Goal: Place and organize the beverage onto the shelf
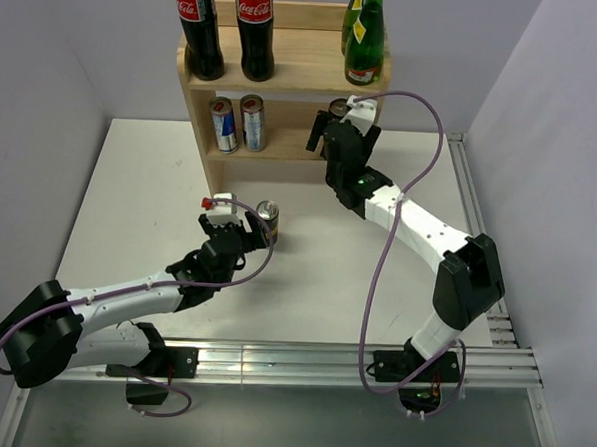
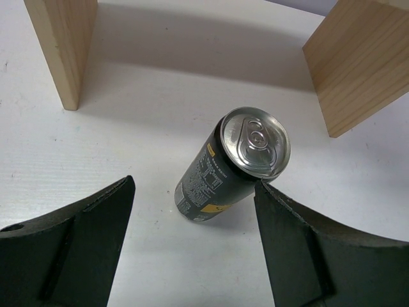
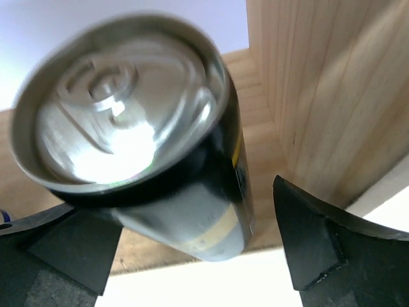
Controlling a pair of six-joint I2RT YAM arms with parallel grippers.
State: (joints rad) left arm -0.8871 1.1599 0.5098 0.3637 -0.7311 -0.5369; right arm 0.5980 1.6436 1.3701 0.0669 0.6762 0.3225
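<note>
The right gripper (image 3: 192,243) is standing with its jaws spread wide around a dark can (image 3: 128,109) at the right end of the middle tier of the shelf (image 1: 306,74), while the left gripper (image 2: 193,185), jaws parted and not clamping, is just short of a second can (image 2: 254,139) standing midway between the near and far edges of the table (image 1: 140,195).

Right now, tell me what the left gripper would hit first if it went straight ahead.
The can on the table, standing just ahead of the open left gripper; the shelf stands farther on, depth unclear.
</note>
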